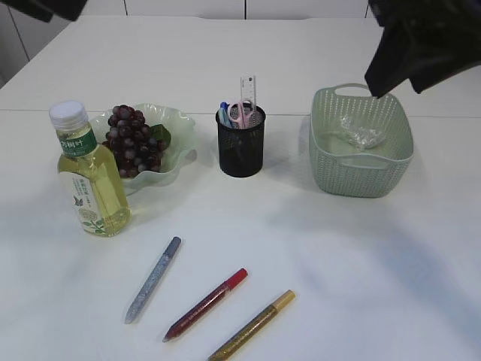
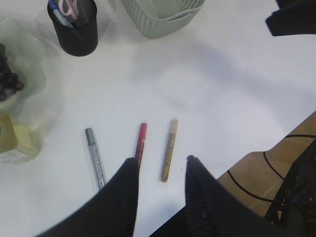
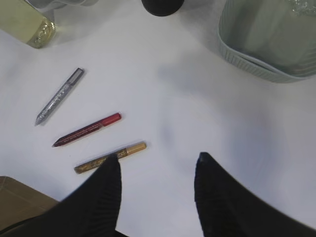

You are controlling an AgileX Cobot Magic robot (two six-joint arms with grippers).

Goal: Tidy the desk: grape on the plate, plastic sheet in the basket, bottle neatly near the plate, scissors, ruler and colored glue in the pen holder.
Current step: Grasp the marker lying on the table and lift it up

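Three slim glitter glue tubes, silver (image 1: 153, 279), red (image 1: 206, 304), gold (image 1: 252, 326), lay on smooth white surface (image 1: 361, 263). Ribbed green basket (image 1: 361, 143) held crinkled clear sheet (image 1: 362, 134). Left pincer (image 2: 160, 165) and right pincer (image 3: 159, 163) stood parted, empty.

Three glue pens lie on the white surface: silver (image 3: 59, 96), red (image 3: 87, 129), gold (image 3: 110, 157). The right gripper (image 3: 158, 165) hangs above with fingers (image 3: 106, 190) apart, holding nothing. Basket (image 3: 256, 59) at top right, bottle (image 3: 24, 22) at top left.
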